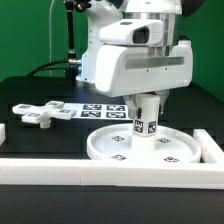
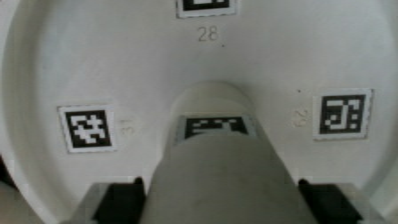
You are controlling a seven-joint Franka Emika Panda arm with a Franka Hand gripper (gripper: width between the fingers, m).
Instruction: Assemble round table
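The hand reaches straight down over the middle of the scene, pinching the short white plastic cylindrical leg from two sides. In the wrist view the black fingers sit against the flanks of the leg, one on each side, with no gap that I can make out.

The leg stands upright on the centre of the large white rimmed plastic disc top, which lies flat on the black tabletop near the long white border bar at the front. With the disc lying flat, its centre is open from above, where the leg is meant to go in. The grip sits high on the leg, which leaves its lower end free at the disc. I cannot tell whether the leg is fully seated or merely resting there.

The flat white cross-shaped base lies well apart toward the exterior view's left, untouched, beside the marker board. It probably waits there because it goes on only once the leg is fixed. Judging by this, the work is at the leg-to-top step, roughly midway, and the likely risk is the leg tilting off upright while it is turned.
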